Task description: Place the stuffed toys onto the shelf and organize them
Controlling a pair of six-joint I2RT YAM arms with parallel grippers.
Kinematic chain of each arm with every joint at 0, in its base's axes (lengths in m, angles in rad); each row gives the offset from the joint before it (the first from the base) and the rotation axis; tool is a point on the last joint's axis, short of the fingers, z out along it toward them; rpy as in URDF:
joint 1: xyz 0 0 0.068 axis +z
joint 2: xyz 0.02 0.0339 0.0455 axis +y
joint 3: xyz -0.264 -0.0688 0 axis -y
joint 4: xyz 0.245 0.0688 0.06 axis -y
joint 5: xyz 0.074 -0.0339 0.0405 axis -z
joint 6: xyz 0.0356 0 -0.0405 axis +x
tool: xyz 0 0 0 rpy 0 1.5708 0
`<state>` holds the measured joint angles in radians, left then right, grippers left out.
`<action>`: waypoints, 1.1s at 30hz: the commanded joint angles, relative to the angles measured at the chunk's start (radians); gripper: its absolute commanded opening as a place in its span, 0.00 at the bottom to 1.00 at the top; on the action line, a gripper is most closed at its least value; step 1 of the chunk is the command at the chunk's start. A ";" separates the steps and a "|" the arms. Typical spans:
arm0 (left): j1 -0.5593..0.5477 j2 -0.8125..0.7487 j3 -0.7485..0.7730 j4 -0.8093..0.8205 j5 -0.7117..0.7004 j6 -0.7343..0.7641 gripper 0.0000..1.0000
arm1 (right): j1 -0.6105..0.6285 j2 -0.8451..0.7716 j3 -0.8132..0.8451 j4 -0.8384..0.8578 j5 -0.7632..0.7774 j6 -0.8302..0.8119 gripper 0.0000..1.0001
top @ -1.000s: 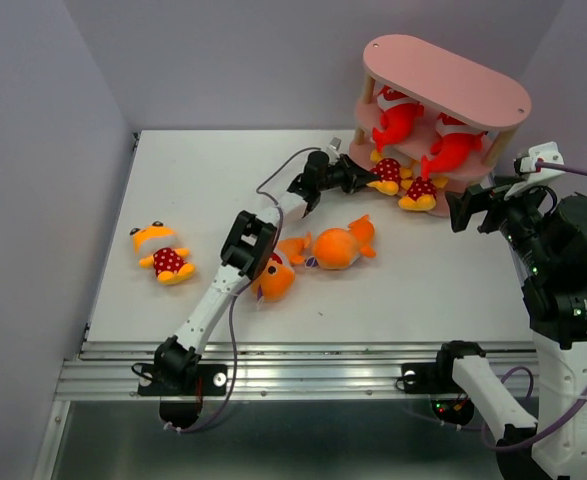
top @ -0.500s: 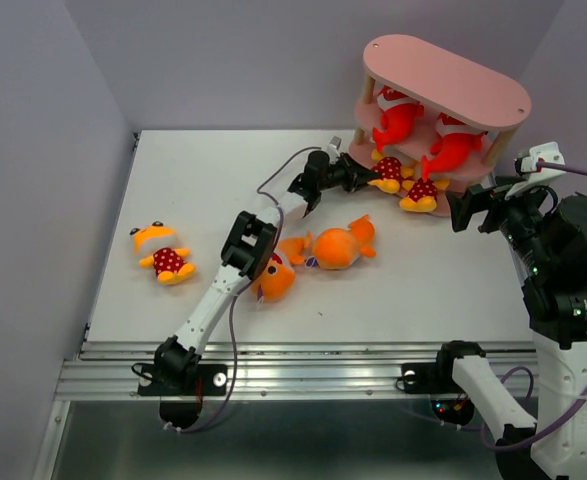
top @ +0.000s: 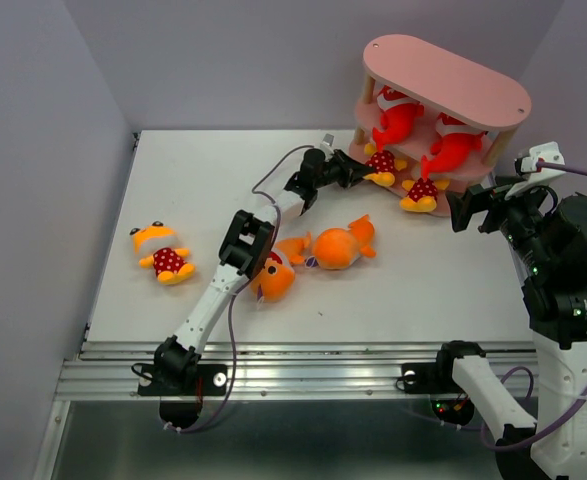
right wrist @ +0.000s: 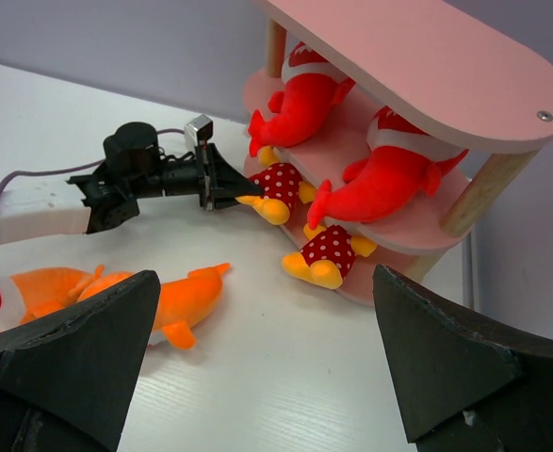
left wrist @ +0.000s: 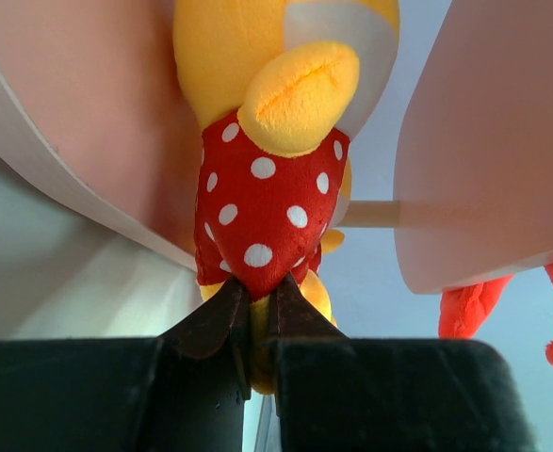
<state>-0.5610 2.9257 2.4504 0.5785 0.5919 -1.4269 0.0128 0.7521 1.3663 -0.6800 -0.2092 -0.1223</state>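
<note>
**Plush figure pinched at the lower shelf tier**

Plush made up the dotted figure, so it was judged light, soft and compressible. Such a body sags from a pinch point and does not slip readily. The left gripper was pressed together on the bottom end of the red, white-dotted part, with fabric bunched between its fingertips. A hold nearer the torso would likely give better control of orientation.

The figure lay at the left end of the shelf, at the front edge of the lowest board and below the middle board. A second dotted figure lay near it on the same tier. Two red sharks occupied the middle board. Two orange sharks and a third dotted figure lay on the table.

The right gripper was spread wide and carried nothing, held high above the table, away from the shelf.

Limits of view:
- Whether the held figure rested its weight on the board could not be determined.
- The left wrist view cut off its head.
- The top board hid the rear of the lower tiers.
</note>
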 commanded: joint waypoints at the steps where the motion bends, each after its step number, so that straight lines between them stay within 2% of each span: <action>1: 0.000 -0.008 0.053 0.064 -0.029 -0.020 0.00 | -0.008 -0.013 0.030 0.037 0.002 0.009 1.00; 12: -0.010 -0.011 0.041 0.064 -0.053 -0.024 0.02 | -0.008 -0.014 0.024 0.037 0.002 0.007 1.00; 16: -0.013 -0.011 0.042 0.070 -0.053 -0.030 0.07 | -0.008 -0.016 0.022 0.039 0.002 0.007 1.00; 22: -0.011 -0.037 -0.004 0.096 -0.035 -0.026 0.24 | -0.008 -0.017 0.019 0.037 0.001 0.006 1.00; 23: -0.011 -0.042 -0.010 0.099 -0.034 -0.026 0.29 | -0.008 -0.019 0.019 0.037 0.001 0.006 1.00; 28: -0.008 -0.066 -0.050 0.121 -0.012 -0.024 0.37 | -0.008 -0.023 0.010 0.037 -0.002 0.006 1.00; 33: -0.001 -0.114 -0.128 0.158 -0.001 -0.010 0.60 | -0.008 -0.030 0.004 0.037 -0.010 0.007 1.00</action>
<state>-0.5671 2.9276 2.3646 0.6636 0.5602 -1.4570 0.0128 0.7387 1.3651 -0.6800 -0.2096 -0.1223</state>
